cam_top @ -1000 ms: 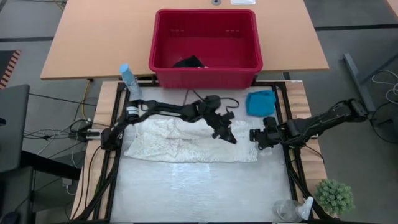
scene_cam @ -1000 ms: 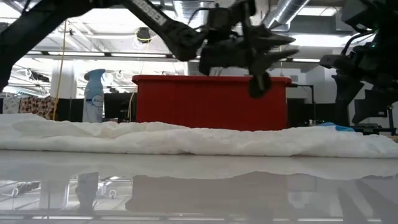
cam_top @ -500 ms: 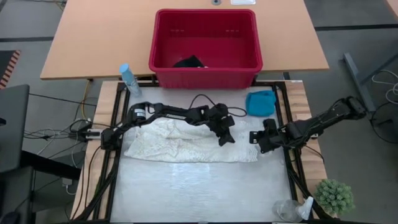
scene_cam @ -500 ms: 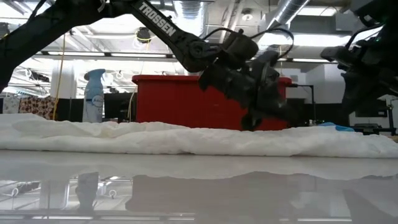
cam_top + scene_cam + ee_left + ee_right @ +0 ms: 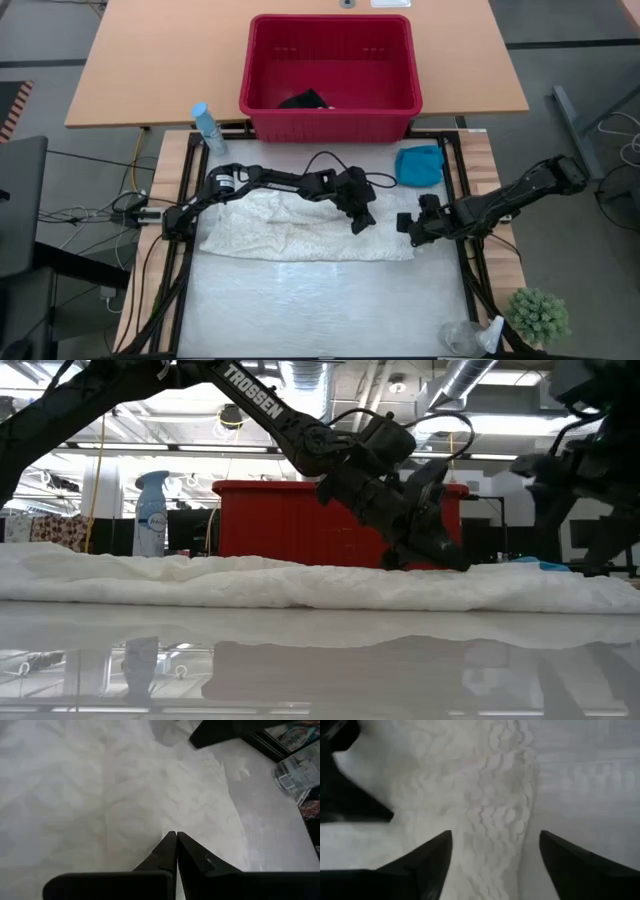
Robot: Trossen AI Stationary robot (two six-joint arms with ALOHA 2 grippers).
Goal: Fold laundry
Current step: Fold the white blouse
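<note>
The cream-white lacy cloth (image 5: 290, 225) lies spread in a long band across the table's middle. My left gripper (image 5: 357, 226) is shut, with its tips (image 5: 176, 836) down at the cloth's right part. My right gripper (image 5: 402, 226) is open at the cloth's right end. In the right wrist view its two fingers stand either side of the scalloped edge strip (image 5: 505, 805), apart from it. The turquoise garment (image 5: 420, 165) lies on the table's far right. The dark garment (image 5: 305, 100) lies inside the red basket (image 5: 330, 125). My left gripper comes at the cream cloth slanting down from the table's far left. Its shut fingertips (image 5: 170, 845) are at the cloth's top surface (image 5: 165, 815), near the right end. I cannot tell whether any cloth is caught between them. The cloth lies flat on the table.
A spray bottle (image 5: 207, 128) stands at the far left corner of the work surface. A clear plastic bottle (image 5: 462, 338) and a small green plant (image 5: 538, 315) are at the near right. The wooden table (image 5: 150, 60) carries the basket behind.
My left gripper has come down from above the cloth to its surface near the right end. It has tipped from pointing nearly level to a steeper downward slant. The cloth has stayed where it lay.
</note>
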